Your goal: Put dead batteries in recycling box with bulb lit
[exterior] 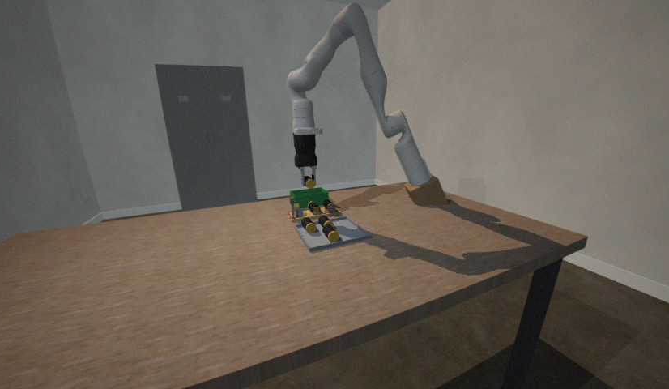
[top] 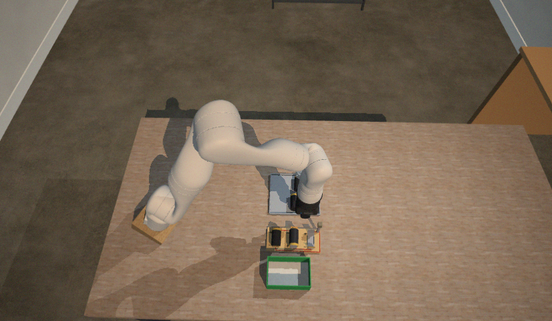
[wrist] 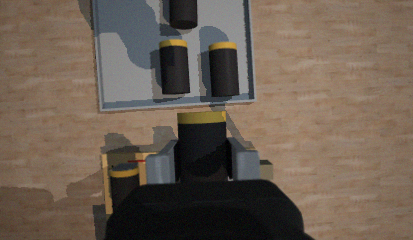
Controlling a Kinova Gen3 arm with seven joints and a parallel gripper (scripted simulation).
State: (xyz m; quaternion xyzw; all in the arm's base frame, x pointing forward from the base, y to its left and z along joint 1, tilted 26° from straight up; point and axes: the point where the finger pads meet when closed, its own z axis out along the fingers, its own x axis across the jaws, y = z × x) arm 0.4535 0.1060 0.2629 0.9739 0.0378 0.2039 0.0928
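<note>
My gripper (exterior: pixel 308 179) (wrist: pixel 203 152) is shut on a black battery (exterior: pixel 311 183) (wrist: pixel 202 137) with a yellow end, held level above the table between tray and holder board. Three batteries lie on the grey tray (top: pixel 279 195) (exterior: pixel 350 229) (wrist: pixel 118 91): a right front battery (exterior: pixel 308 224) (wrist: pixel 224 72), a middle front battery (top: pixel 293 202) (wrist: pixel 175 71) and a back battery (exterior: pixel 331 233) (wrist: pixel 183 12). The holder board (top: pixel 285 241) (exterior: pixel 329 205) bears a left battery (top: pixel 276 237) and a middle battery (top: pixel 293 235) (exterior: pixel 313 207). The green recycling box (top: pixel 288 287) (exterior: pixel 308 198) stands upright; no battery shows inside.
A grey plate (top: pixel 311 239) and a small post (top: pixel 319 225) (exterior: pixel 291 203) are at the board's right end. I cannot tell whether a bulb is lit. The box stands close in front of the board. The arm covers the tray's right side in the top view.
</note>
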